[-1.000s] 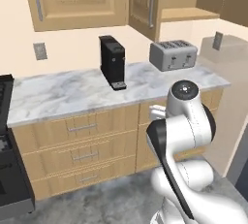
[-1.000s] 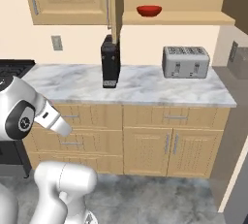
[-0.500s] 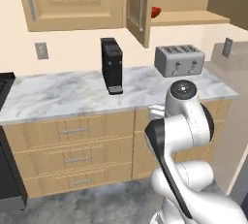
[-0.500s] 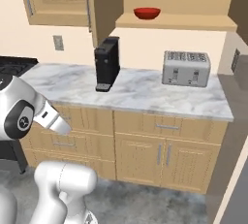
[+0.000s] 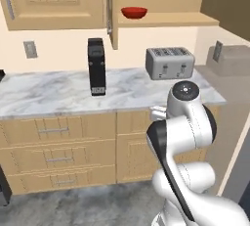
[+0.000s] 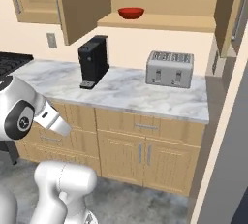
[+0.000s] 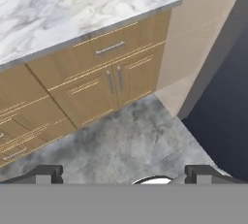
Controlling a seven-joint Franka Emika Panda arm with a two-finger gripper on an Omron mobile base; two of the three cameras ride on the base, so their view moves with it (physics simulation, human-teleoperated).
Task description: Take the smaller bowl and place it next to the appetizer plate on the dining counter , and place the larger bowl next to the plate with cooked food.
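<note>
Smaller bowl (image 5: pixel 134 12), red and shallow, sits on an open wooden shelf (image 5: pixel 166 20) high on the wall, just beside an open cabinet door (image 5: pixel 110 10) and above the marble counter (image 5: pixel 58 93). On that counter stand a black coffee machine (image 5: pixel 96 66) to the left and a silver toaster (image 5: pixel 169 62) to the right, almost under the bowl.

Judging from this, the task stands at its first step: getting to the red bowl, with nothing picked up yet. The arm is folded low in front of the cabinets, well apart from the shelf. In the hand view the pincer (image 7: pixel 123 173) looks down at the grey floor (image 7: pixel 131 140) and the cabinet fronts, its jaws spread wide and empty.

The next move likely calls for raising the arm high, turning the hand toward the shelf, and approaching the bowl's rim without striking the door.
</note>
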